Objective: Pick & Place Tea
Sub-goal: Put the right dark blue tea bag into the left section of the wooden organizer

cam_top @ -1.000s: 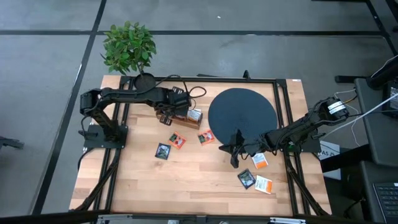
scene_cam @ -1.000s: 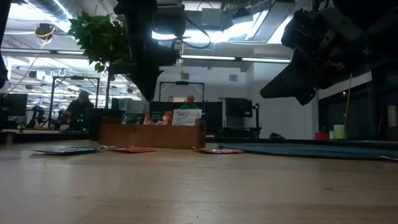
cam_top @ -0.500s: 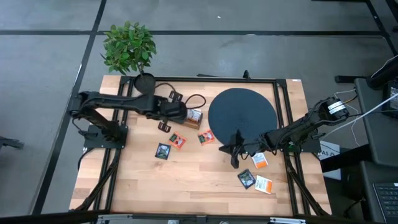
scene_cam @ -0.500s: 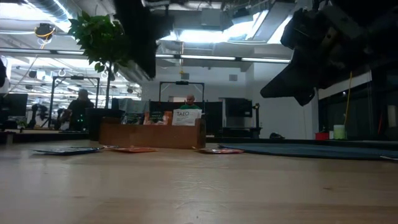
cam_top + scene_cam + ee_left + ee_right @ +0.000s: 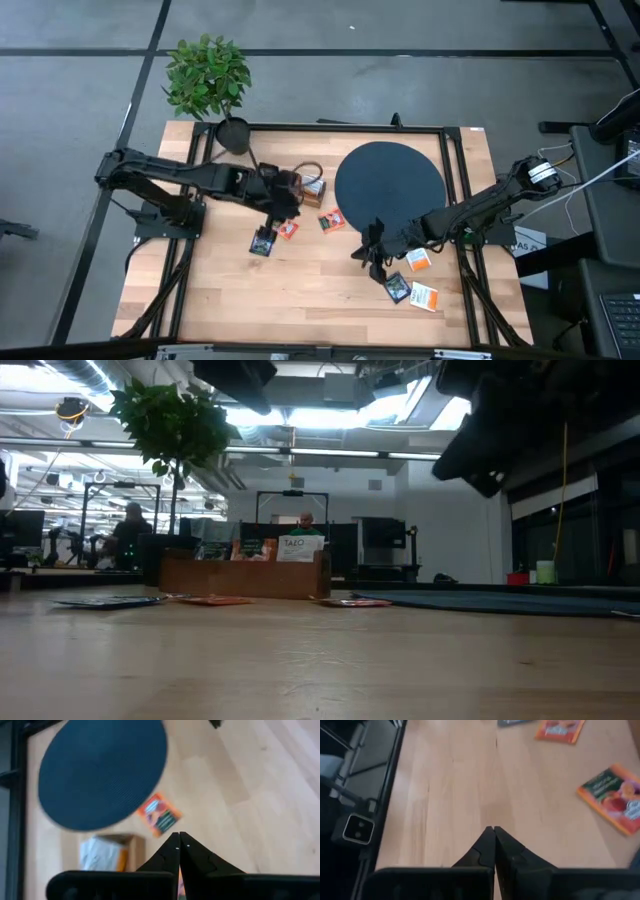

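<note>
Several flat tea sachets lie on the wooden table: a dark green one [image 5: 263,241], two red-orange ones [image 5: 288,229] [image 5: 331,221], and a group near the right arm [image 5: 418,259] [image 5: 397,288] [image 5: 425,297]. The wooden tray [image 5: 310,190] holds upright sachets [image 5: 297,546]. My left gripper [image 5: 290,203] [image 5: 178,837] hovers shut between the tray and the red-orange sachets and holds nothing. My right gripper [image 5: 364,252] [image 5: 492,830] hovers shut over bare wood at the disc's near edge, a red-orange sachet [image 5: 615,795] ahead of it.
The big black round disc [image 5: 390,185] lies right of the tray. A potted plant [image 5: 207,78] stands at the far left corner. Black frame rails [image 5: 455,180] run along the table sides. Bare wood [image 5: 320,290] lies toward the near edge. People show in the room behind [image 5: 128,530].
My left gripper has drawn back from over the tray toward the near edge and now hovers by the red-orange sachets, its arm swung out to the left. My right gripper has shifted slightly toward the table's left and near edge and risen. No sachet has moved.
</note>
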`<action>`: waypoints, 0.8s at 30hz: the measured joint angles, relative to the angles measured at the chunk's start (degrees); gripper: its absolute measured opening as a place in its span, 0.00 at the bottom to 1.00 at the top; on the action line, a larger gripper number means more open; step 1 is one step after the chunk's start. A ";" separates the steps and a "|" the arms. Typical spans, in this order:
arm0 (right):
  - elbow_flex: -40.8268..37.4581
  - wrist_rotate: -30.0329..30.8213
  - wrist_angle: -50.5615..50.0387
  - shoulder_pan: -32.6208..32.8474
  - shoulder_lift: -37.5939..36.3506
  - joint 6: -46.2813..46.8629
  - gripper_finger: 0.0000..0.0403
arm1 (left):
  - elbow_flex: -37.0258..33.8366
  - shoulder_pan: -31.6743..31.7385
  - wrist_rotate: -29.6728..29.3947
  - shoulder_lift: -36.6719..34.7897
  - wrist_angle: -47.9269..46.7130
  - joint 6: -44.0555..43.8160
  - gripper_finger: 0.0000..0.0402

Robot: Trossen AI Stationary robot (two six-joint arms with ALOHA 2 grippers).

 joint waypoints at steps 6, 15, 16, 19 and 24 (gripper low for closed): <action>5.19 1.26 -10.88 5.11 0.02 5.95 0.01 | -8.63 -4.33 0.58 0.12 11.91 -3.15 0.01; 6.42 4.10 -19.74 16.33 0.02 28.49 0.00 | -23.54 -8.05 5.88 0.17 39.61 -10.05 0.01; 6.42 4.66 -20.54 17.59 0.02 31.99 0.00 | -24.40 -8.15 6.02 0.14 41.51 -10.66 0.01; 6.42 5.87 -23.04 21.28 0.02 41.00 0.00 | -26.28 -8.72 6.04 0.17 45.05 -12.08 0.01; 6.42 6.43 -26.82 25.06 1.17 52.57 0.00 | -26.60 -8.80 6.04 0.17 46.05 -12.67 0.01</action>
